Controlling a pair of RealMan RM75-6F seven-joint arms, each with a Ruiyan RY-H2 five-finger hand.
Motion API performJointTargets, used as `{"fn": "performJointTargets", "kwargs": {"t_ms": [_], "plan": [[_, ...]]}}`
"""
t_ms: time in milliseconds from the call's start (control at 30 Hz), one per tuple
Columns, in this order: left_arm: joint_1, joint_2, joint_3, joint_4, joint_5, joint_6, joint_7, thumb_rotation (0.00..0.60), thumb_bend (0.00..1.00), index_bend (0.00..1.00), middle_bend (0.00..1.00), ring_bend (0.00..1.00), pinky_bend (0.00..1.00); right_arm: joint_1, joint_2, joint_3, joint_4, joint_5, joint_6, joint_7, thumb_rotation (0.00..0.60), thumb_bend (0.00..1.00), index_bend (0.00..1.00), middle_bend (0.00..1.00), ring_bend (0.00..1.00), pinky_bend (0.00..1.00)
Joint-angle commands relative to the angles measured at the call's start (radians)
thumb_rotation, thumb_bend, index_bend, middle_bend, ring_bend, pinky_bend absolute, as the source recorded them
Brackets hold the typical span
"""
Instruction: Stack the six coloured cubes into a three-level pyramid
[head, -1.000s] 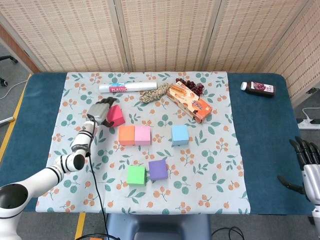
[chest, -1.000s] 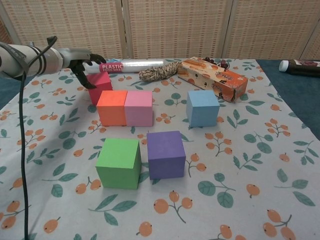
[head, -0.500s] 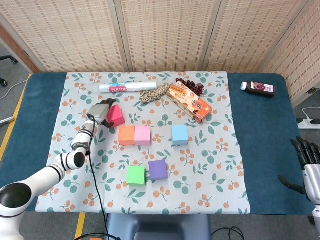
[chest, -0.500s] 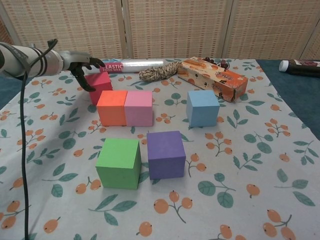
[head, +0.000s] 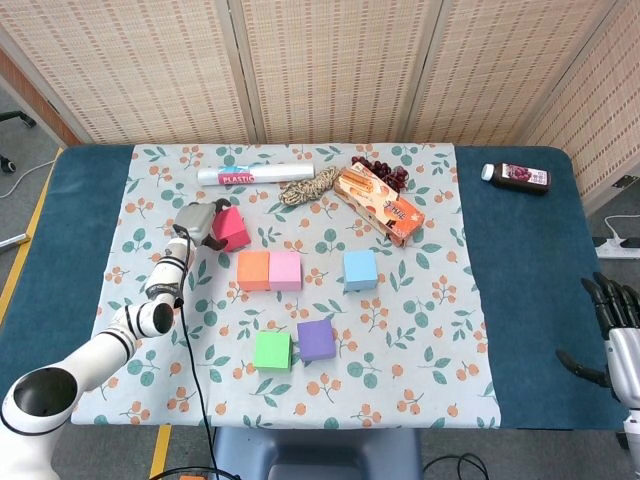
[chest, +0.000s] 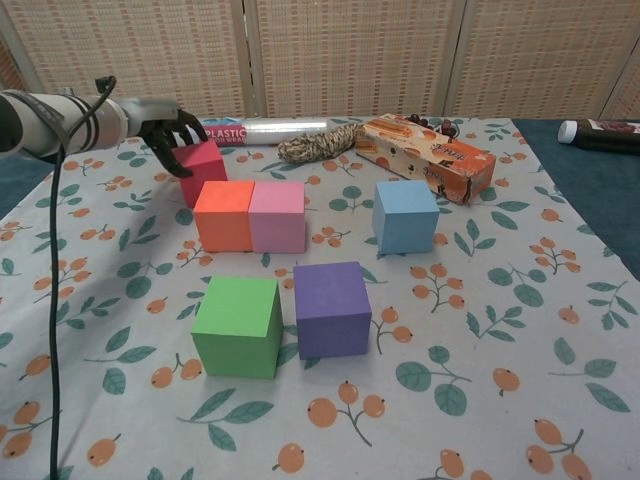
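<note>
Six cubes lie on the floral cloth. The red cube (head: 233, 230) (chest: 205, 170) sits at the back left, and my left hand (head: 197, 218) (chest: 160, 122) grips its left upper edge, fingers curled over the top and thumb on the side. Orange cube (head: 253, 270) (chest: 224, 214) and pink cube (head: 285, 270) (chest: 277, 216) touch side by side. The blue cube (head: 359, 269) (chest: 405, 215) stands apart to their right. Green cube (head: 272, 350) (chest: 238, 326) and purple cube (head: 316, 340) (chest: 332, 309) sit nearest me. My right hand (head: 612, 325) hangs open at the far right edge, holding nothing.
Along the back lie a plastic-wrap roll (head: 245, 176) (chest: 262, 130), a twine bundle (head: 308, 186) (chest: 318, 143), an orange snack box (head: 380, 204) (chest: 428, 156) and dark berries (head: 385, 172). A juice bottle (head: 518, 177) (chest: 602, 133) lies on the blue table at the back right.
My left hand's fingers have drawn in tighter around the red cube's left edge, and the hand has shifted slightly left. The other cubes and the right hand are unchanged.
</note>
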Motion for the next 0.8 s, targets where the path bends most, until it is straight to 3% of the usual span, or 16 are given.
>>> {"fn": "performJointTargets", "kwargs": {"t_ms": [33,400,600,800], "plan": [[0.005,0.006,-0.005,0.0,0.025,0.01,-0.014,0.6,0.32,0.24,0.34,0.32,0.2,0.0,0.0,0.001,-0.002,-0.001,0.001,-0.002,0.6,0.0,0.0,0.0,0.0,0.0],[0.068,0.118,-0.017,-0.122,0.132,0.106,-0.075,0.6,0.31,0.26,0.37,0.34,0.22,-0.001,-0.001,0.0,-0.003,-0.017,0.011,0.004,0.6,0.0,0.0,0.0,0.0,0.0],[0.231,0.303,0.023,-0.414,0.253,0.276,-0.143,0.6,0.31,0.25,0.37,0.34,0.24,0.004,-0.001,-0.006,0.004,-0.047,0.015,0.016,0.6,0.0,0.0,0.0,0.0,0.0],[0.332,0.386,0.07,-0.571,0.316,0.399,-0.129,0.6,0.31,0.25,0.37,0.34,0.24,0.002,-0.001,-0.014,0.0,-0.073,0.028,0.013,0.6,0.0,0.0,0.0,0.0,0.0]]}}
